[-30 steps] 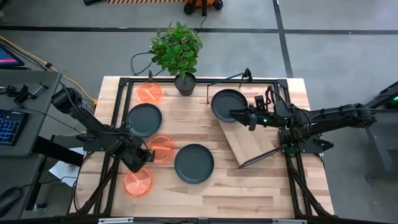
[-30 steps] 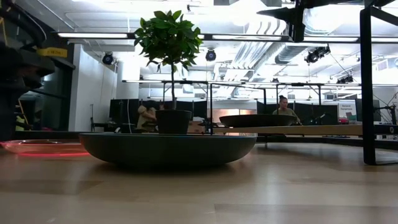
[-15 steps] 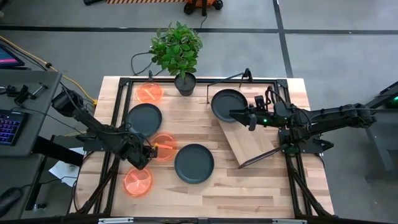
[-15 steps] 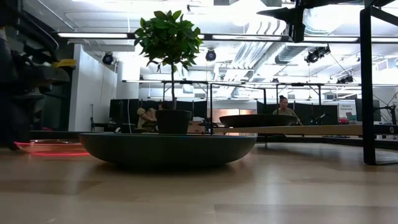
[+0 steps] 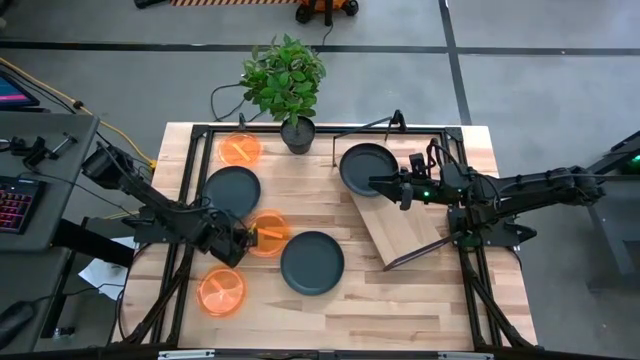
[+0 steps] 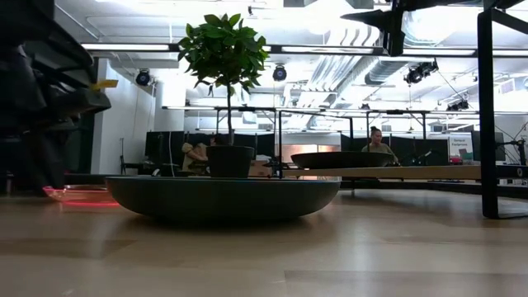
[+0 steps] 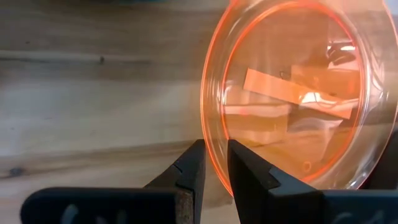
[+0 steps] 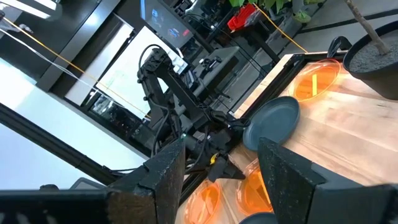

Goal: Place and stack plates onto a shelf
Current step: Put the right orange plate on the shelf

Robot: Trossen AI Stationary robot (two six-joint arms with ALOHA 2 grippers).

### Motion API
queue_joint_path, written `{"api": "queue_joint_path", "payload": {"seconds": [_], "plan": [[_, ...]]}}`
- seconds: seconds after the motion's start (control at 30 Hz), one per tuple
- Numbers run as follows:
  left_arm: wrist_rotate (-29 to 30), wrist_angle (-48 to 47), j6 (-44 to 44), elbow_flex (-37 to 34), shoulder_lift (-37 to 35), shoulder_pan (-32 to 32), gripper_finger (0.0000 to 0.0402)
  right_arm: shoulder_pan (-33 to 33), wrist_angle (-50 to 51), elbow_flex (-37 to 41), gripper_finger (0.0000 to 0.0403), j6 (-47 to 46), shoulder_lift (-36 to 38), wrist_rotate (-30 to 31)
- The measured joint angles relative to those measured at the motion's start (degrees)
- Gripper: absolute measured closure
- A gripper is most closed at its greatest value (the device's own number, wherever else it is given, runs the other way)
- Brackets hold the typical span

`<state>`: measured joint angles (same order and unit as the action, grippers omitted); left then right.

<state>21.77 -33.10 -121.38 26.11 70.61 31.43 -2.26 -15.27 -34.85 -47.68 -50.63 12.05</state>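
My left gripper (image 5: 243,240) is slightly open at the middle orange plate (image 5: 268,235), at the plate's left side. Two more orange plates lie flat: one far left (image 5: 240,150), one near left (image 5: 222,292). One grey plate (image 5: 232,192) rests on the table left of centre, another (image 5: 312,262) at the centre. The third grey plate (image 5: 362,165) sits on the far end of the light wood shelf (image 5: 405,230), which stands askew right of centre. My right gripper (image 5: 374,183) is open, its fingers over that plate's right rim. My left gripper has the orange plate's rim (image 7: 210,140) between its two parted fingers (image 7: 193,168), coming from the table's left and slanting down. The rim runs across the gap. The plate looks level at table height in the low view (image 6: 78,194). Whether my right gripper touches the grey plate, I cannot tell.
A potted plant (image 5: 298,133) stands at the far edge between the far orange plate and the shelf. The black frame's posts (image 6: 488,107) rise at the table's sides. Bare wood lies along the near edge (image 5: 400,310).
My left gripper has moved right and toward the far edge, from between the two nearer orange plates up to the middle orange plate's left rim. The right arm has kept still.
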Motion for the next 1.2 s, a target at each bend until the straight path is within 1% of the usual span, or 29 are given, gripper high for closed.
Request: {"api": "queue_joint_path", "payload": {"seconds": [0.4,0.5,0.73,0.93,1.07,1.2], "plan": [[1.14,0.02,0.66,0.00,0.00,-2.36,0.0346,0.00,0.00,0.00,0.0217,0.00,0.00,0.00],[2.17,0.01,1.60,0.00,0.00,-3.10,0.0346,0.00,0.00,0.00,0.0217,0.00,0.00,0.02],[2.37,0.01,3.71,0.00,0.12,-3.83,0.0346,0.00,0.00,0.00,0.0217,0.00,0.00,0.02],[1.98,0.62,4.03,0.05,3.12,-3.83,0.0346,0.00,0.00,0.00,0.0217,0.13,0.00,0.02],[2.93,1.69,4.07,0.28,5.56,-3.78,0.0346,0.00,0.00,0.00,0.0217,0.07,0.00,0.04],[4.34,2.59,3.19,0.18,5.83,-3.72,0.0346,0.00,0.00,0.00,0.0217,0.07,0.00,0.69]]}}
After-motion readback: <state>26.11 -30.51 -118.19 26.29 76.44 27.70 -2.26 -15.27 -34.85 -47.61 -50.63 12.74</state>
